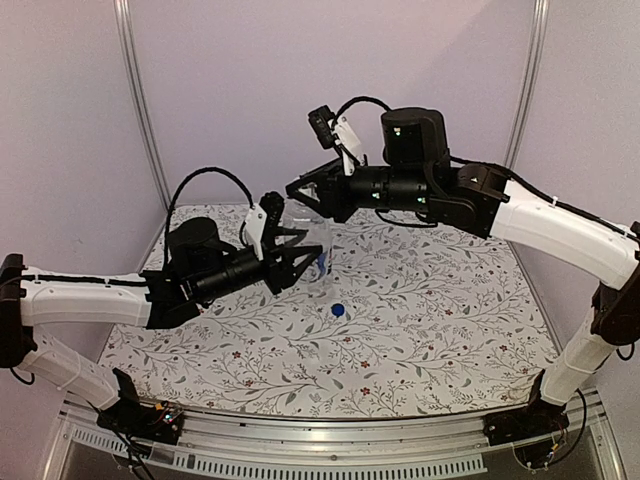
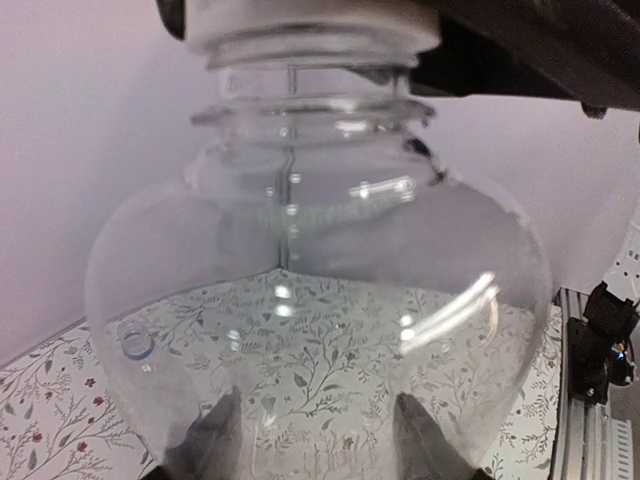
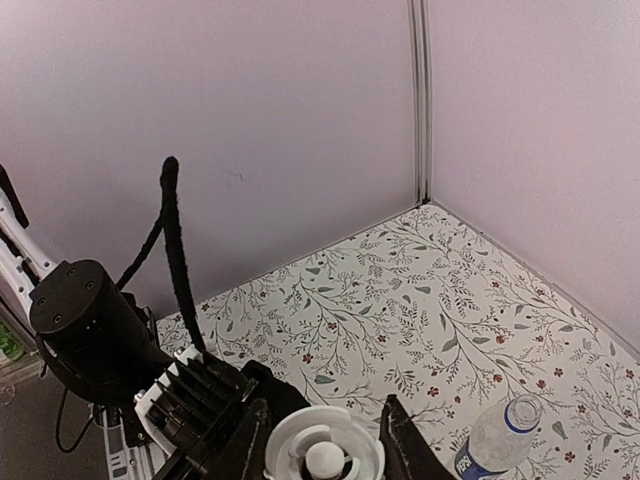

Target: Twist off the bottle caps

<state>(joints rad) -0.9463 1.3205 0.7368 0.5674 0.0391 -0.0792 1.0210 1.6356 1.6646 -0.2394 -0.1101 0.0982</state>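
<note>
The clear unlabelled bottle [image 1: 303, 225] is held upright above the table; it fills the left wrist view [image 2: 320, 300]. My left gripper [image 1: 298, 256] is shut on its body, with dark fingers [image 2: 212, 440] showing through the plastic on both sides. My right gripper [image 1: 306, 190] is shut on the whitish cap [image 3: 323, 458] at the bottle's neck [image 2: 305, 70]; the cap also shows in the left wrist view [image 2: 310, 22]. The labelled bottle [image 3: 493, 443] stands open on the table behind [image 1: 322, 264]. The blue cap [image 1: 338, 310] lies loose on the table.
The floral table cover [image 1: 430, 310] ends at pale walls at the back and sides, with metal corner posts [image 1: 140, 110]. The left arm's cable [image 3: 172, 250] loops up near the left wrist. A metal rail [image 1: 330, 455] runs along the near edge.
</note>
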